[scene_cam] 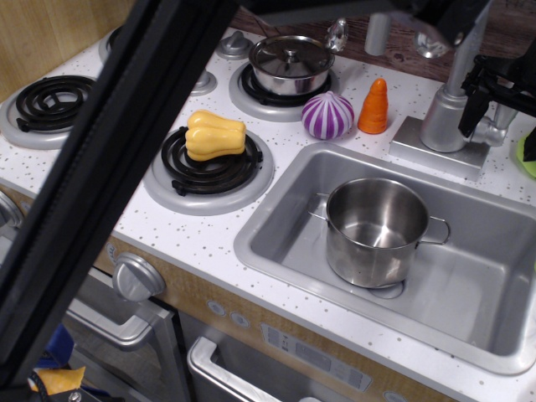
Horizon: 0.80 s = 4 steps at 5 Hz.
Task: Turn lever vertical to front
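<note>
1. Upper right of the frame: the black claw sits right up against the faucet body, on its right side.
2. The lever is there too, a short silver stub poking out to the right from the faucet's thick base, just below the black fingers.
3. The fingers appear to straddle the lever area, but whether they are pressed together, apart or clamped on the lever, I cannot tell; the dark parts blur into one another.
4. The faucet stands on a square silver plate at the back edge of the sink, with its spout rising towards the top of the frame.
5. Down in the sink basin, centre right, a steel pot stands upright and open, its handles out to the sides.
6. On the speckled white worktop, just left of the faucet, an orange carrot-like toy stands on end, with a purple-and-white striped bulb just beside it.
7. Behind those, top centre, a lidded silver pan sits on a back burner.
8. Centre left, a yellow squash lies on the front burner coil.
9. A broad black bar slashes diagonally across the left half of the frame, close to the camera.
10. Lower left, a round silver stove knob shows on the front panel.
</note>
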Tool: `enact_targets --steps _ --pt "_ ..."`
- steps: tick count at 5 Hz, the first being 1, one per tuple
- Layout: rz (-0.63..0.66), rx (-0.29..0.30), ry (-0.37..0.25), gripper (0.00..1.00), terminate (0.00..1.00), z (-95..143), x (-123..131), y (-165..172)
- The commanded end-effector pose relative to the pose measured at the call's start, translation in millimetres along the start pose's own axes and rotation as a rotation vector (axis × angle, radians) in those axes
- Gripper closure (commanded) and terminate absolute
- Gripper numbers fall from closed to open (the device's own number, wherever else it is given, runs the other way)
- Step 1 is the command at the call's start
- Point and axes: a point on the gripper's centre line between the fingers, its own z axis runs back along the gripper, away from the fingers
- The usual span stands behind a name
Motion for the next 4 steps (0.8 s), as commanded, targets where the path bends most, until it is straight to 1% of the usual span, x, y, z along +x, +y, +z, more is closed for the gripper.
enact_targets --steps 1,3,4 --pt "0.0 0.0 0.0 0.0 0.0 0 0 0" --pt "0.013 0.013 -0.113 0.0 0.0 20 19 6" --pt "0.019 0.026 -0.157 0.0 0.0 26 27 7"
